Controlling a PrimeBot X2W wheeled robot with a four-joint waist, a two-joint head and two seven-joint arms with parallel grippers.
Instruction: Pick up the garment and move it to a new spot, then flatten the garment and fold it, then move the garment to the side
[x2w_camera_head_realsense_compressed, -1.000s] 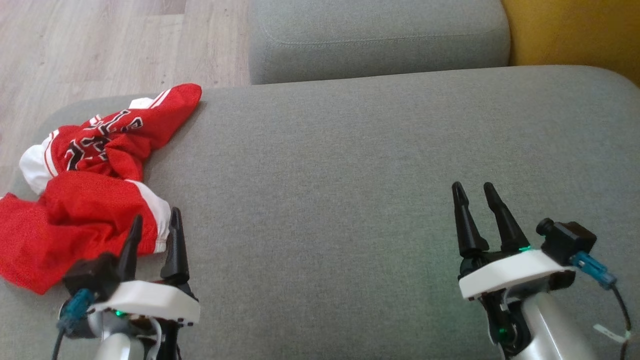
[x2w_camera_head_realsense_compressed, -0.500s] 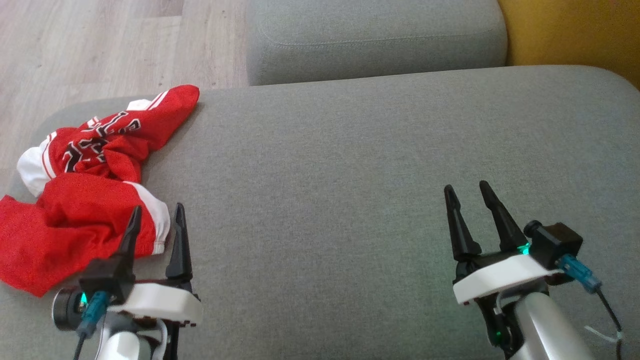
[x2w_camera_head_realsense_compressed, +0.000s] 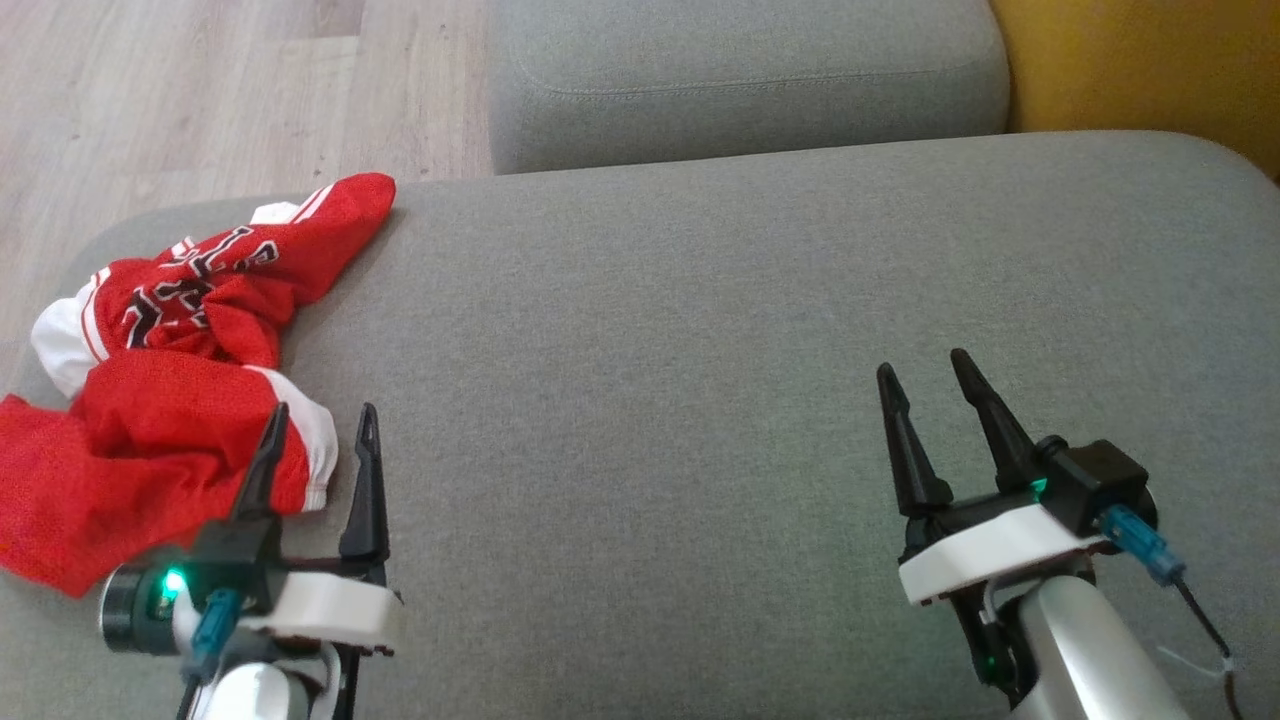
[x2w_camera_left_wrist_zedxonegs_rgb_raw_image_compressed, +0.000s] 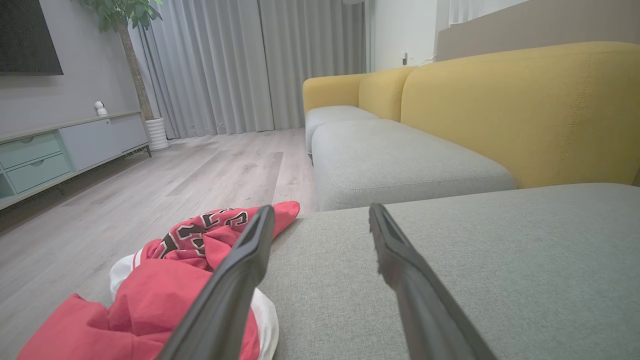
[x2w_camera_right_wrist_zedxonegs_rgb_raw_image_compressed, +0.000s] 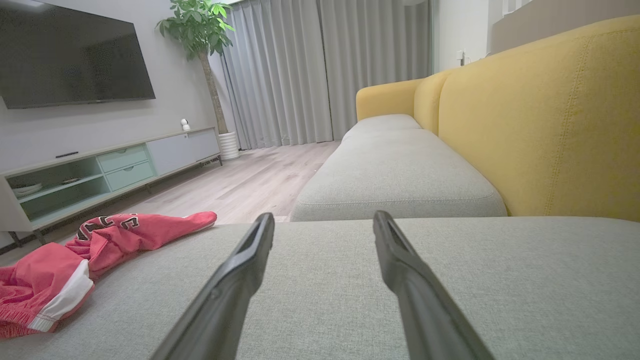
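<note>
"What's moved?"

"My left gripper (x2w_camera_head_realsense_compressed: 323, 410) has rolled and crept forward, jaws wide and empty, at the edge of the crumpled garment (x2w_camera_head_realsense_compressed: 170, 400) on the cushion (x2w_camera_head_realsense_compressed: 700, 350), at its left end. The right gripper (x2w_camera_head_realsense_compressed: 922, 362) is wide too. I reckon the grab is next."

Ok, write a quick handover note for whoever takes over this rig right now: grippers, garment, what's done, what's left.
Left gripper: open, empty, at the white-trimmed near edge of the red garment.
Right gripper: open, empty, above bare grey cushion.
Garment: crumpled at the cushion's left end.
Done: nothing; the garment is not yet picked up.
Left: pick it up, move it to a new spot, flatten, fold, move aside.
</note>
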